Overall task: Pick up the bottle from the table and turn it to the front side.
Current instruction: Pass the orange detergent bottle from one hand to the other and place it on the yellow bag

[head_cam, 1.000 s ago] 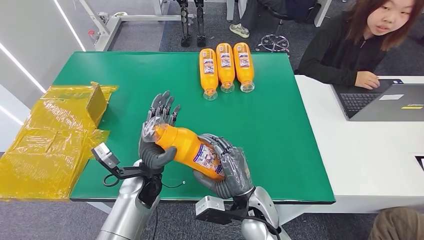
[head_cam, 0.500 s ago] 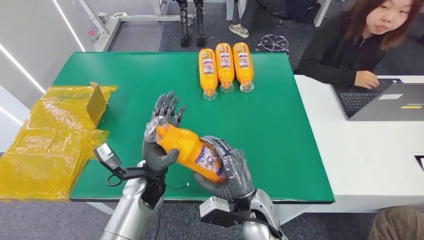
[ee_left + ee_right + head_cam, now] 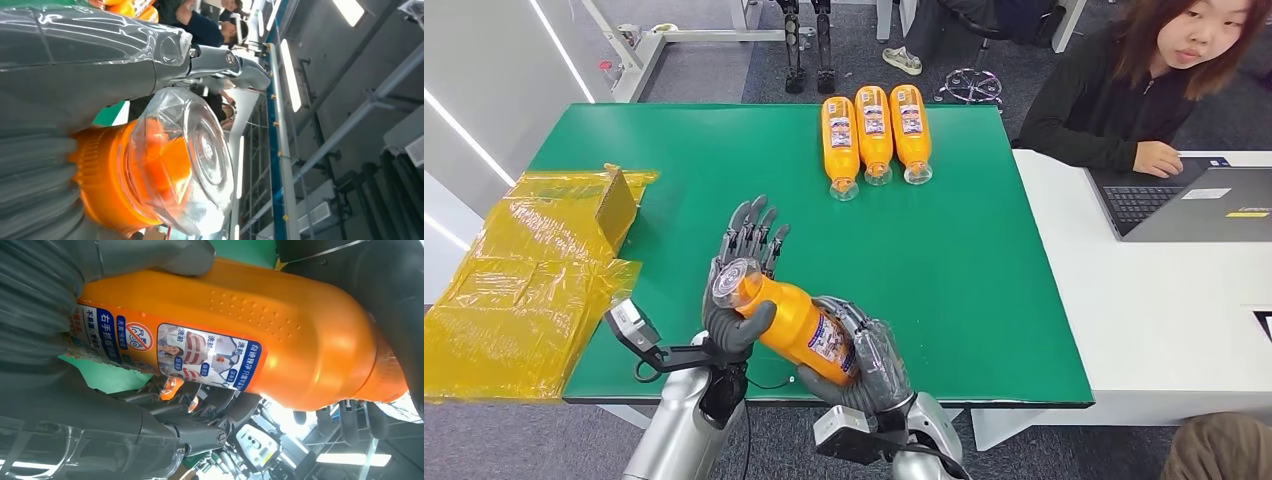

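Green table [image 3: 984,260], lower centre of frame: orange bottle [image 3: 796,322] held off the surface in the right hand.
Left hand [image 3: 739,290] is open at the cap end, right hand [image 3: 864,365] wraps the labelled base; uneven regrip during rotation could let it slip near the table edge.

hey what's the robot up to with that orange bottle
The robot holds one orange bottle above the near edge of the green table. Its left hand is open at the clear-capped end and its right hand grips the base. Three more bottles lie side by side at the far edge.
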